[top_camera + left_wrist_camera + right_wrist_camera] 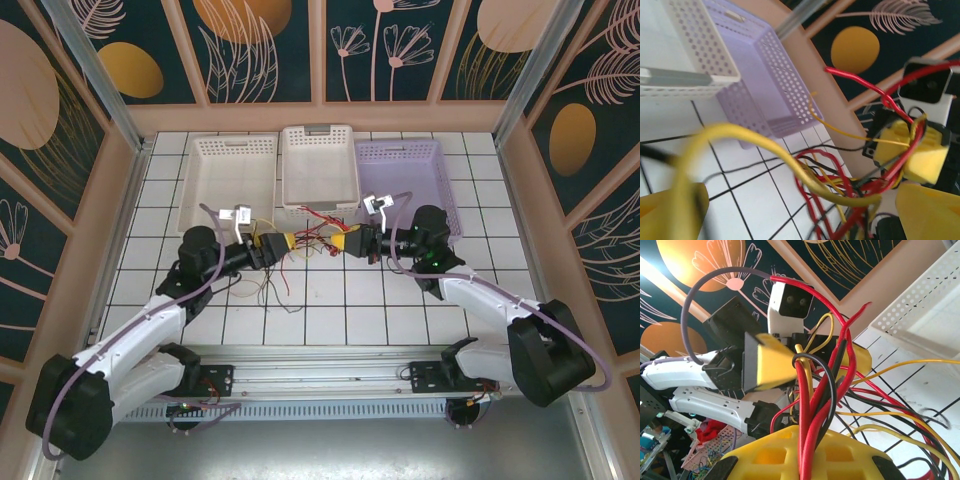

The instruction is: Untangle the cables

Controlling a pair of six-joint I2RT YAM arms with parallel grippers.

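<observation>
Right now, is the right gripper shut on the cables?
Yes, the wrist view shows red and black cables pinched in the shut right gripper.

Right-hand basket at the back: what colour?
The right-hand basket is pale purple, perforated; clearest in the top external view.

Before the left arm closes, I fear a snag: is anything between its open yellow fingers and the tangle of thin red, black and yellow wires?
Nothing visible. The left gripper is open and a yellow wire of the red, black and yellow wire tangle loops across its gap; the right gripper, shut, pinches the other side.
</observation>
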